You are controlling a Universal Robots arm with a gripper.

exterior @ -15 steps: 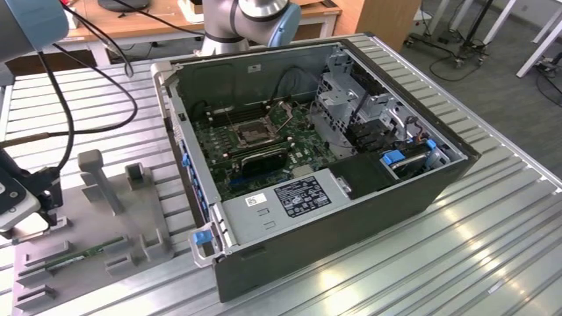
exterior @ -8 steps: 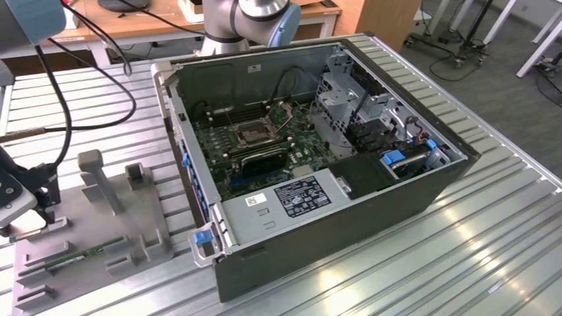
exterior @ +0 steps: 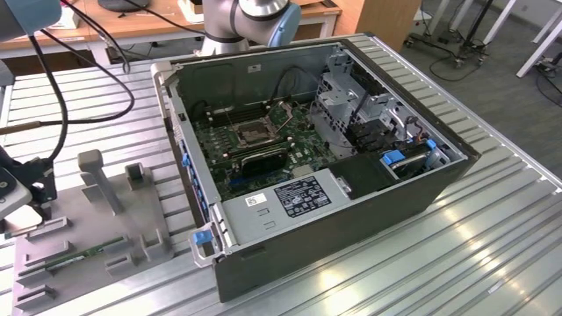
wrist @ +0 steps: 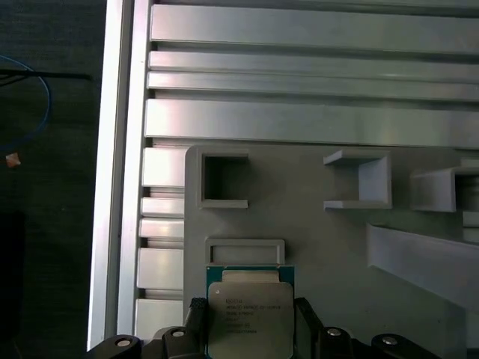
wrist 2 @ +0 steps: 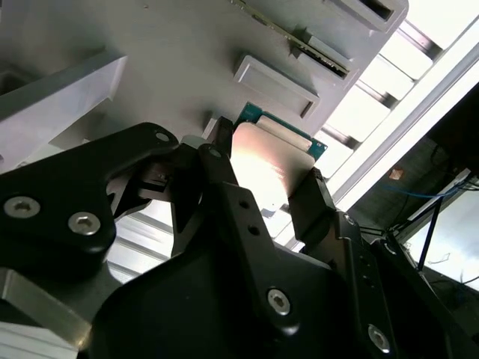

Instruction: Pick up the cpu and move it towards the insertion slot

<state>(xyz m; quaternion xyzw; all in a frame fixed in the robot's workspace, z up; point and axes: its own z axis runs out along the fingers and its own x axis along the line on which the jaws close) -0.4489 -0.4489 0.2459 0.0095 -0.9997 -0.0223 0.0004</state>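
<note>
Print on the cpu (wrist: 249, 318) is illegible.

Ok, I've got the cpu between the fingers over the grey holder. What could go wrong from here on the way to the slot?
1. The gripper seems to pinch the cpu only by its thin edges, so it could slip or tilt.
2. The insertion slot sits inside the open computer case. The case wall on the exterior view's left could catch the arm or chip.
3. The black cable hangs near the gripper and might snag.
</note>
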